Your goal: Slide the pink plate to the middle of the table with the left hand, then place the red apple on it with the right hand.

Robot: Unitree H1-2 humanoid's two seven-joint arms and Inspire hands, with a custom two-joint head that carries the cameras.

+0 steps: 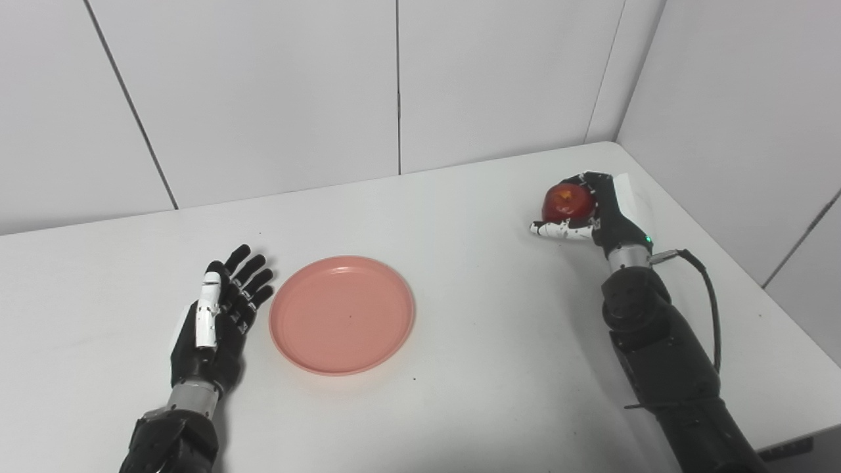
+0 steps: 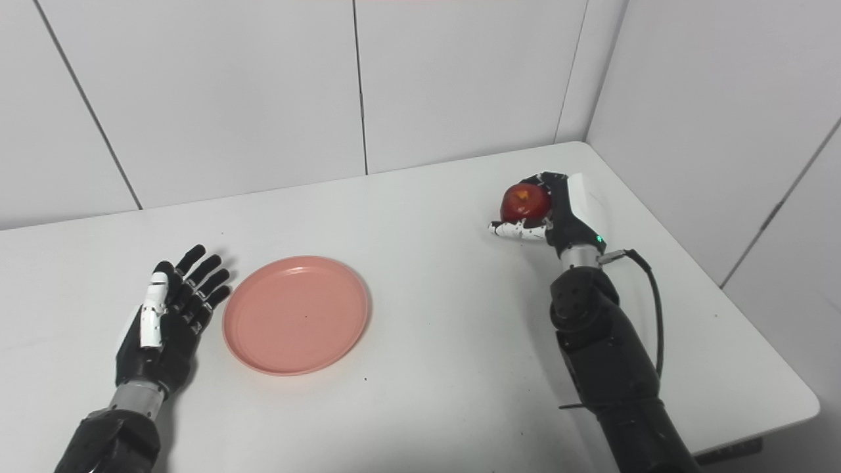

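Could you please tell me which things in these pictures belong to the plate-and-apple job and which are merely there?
Part of the job:
- pink plate, bare, on the table
- red apple, held in the right hand
- right hand, shut on the apple
- left hand, open, beside the plate

Merely there:
- white table
- black cable at the right wrist

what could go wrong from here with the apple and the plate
1. The right hand wraps the red apple only from one side, with much of the fruit exposed, so it might slip out while being carried.
2. The pink plate is shallow with a low rim; the round apple could roll off if released off-centre.
3. The open left hand lies just beside the plate and could nudge it if it moves.
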